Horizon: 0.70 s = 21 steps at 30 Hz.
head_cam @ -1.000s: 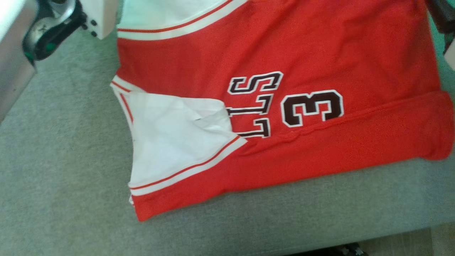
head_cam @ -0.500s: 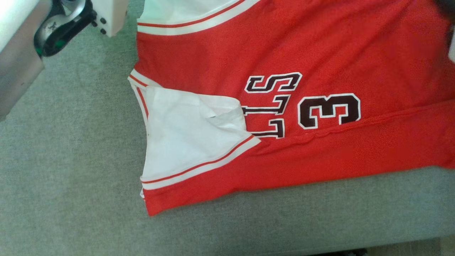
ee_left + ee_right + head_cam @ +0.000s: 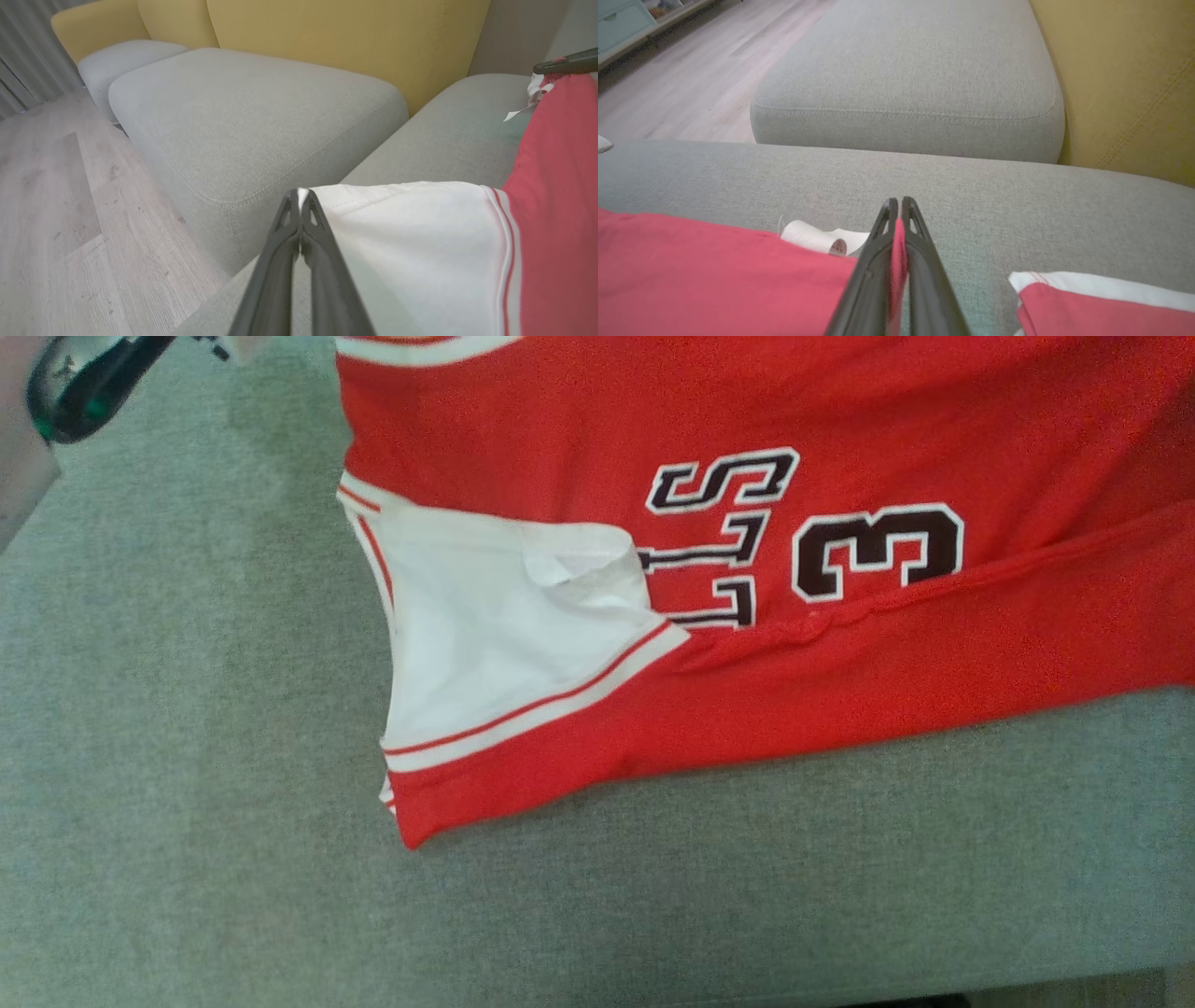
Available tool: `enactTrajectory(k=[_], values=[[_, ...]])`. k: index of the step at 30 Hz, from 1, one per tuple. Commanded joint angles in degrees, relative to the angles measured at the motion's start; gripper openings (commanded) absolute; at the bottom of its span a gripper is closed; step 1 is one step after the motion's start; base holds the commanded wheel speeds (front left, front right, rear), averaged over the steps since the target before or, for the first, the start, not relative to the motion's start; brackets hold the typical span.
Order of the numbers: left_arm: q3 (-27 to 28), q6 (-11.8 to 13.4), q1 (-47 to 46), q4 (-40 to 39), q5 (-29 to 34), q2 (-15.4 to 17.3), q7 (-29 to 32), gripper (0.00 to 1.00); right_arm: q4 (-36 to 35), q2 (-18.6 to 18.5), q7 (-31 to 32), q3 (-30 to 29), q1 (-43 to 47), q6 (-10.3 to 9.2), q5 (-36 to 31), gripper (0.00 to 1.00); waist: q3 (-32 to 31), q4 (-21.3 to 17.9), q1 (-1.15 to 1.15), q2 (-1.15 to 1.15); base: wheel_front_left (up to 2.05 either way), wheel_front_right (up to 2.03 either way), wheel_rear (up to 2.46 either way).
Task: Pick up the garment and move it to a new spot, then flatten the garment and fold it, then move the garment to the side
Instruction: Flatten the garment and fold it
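Note:
The garment [image 3: 840, 411] is a red jersey with a white panel [image 3: 495, 635], dark letters and a number 3. It lies partly folded on a grey seat cushion [image 3: 187, 803]. In the left wrist view my left gripper [image 3: 299, 192] is shut on the edge of the garment's white part [image 3: 420, 242]. In the right wrist view my right gripper [image 3: 899, 200] is shut on a fold of the garment's red cloth [image 3: 714, 270]. The right gripper's dark fingers [image 3: 560, 65] also show in the left wrist view, at the garment's far corner. A dark part of my left arm [image 3: 79, 378] sits at the head view's upper left.
A yellow sofa back [image 3: 327, 28] rises behind the cushions. A second grey cushion [image 3: 233, 107] lies beside the one under the garment. Wooden floor [image 3: 46, 210] runs along the front. The cushion's front edge [image 3: 1027, 980] is close below the garment.
The head view has shifted, so the garment sits higher in the picture. My right gripper has shut on the red cloth. The left gripper stays shut.

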Motion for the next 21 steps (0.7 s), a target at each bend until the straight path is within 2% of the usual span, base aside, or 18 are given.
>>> enactTrajectory(k=[1, 6, 10, 15, 21], values=[[2.6, 0.1, -3.0, -0.7, 0.4, 2.5, -1.1, 0.0, -1.3, -1.8, -1.4, -1.0, 3.1, -0.04, 0.4, 0.0, -0.3, 0.2, 0.0, 0.0, 0.0, 0.0, 0.0], [2.3, 0.2, 0.4, -4.2, 0.4, 5.1, -5.5, 0.0, -0.8, -3.1, -6.8, -2.4, 7.4, -0.04, -0.8, 0.0, -2.0, 1.0, 0.0, 0.0, 0.0, 0.0, 0.0], [1.7, 2.0, 4.9, -9.7, 0.7, 8.2, -7.4, 0.0, -0.2, -3.4, -10.2, -4.1, 11.7, -0.04, -2.8, 0.0, -3.7, 1.8, 0.0, 0.0, 0.0, 0.0, 0.0], [1.1, 6.0, 12.2, -19.3, 0.4, 12.3, -10.0, 0.0, 0.5, -2.9, -13.3, -7.5, 17.7, -0.04, -6.4, 0.0, -5.3, 2.7, 0.0, 0.0, 0.0, 0.0, 0.0], [0.3, 13.0, 21.8, -28.8, 1.8, 16.6, -12.2, 0.0, -0.1, 0.1, -16.9, -13.5, 25.6, -0.04, -10.5, 0.0, -7.3, 3.2, 0.0, 0.0, 0.0, 0.0, 0.0]])
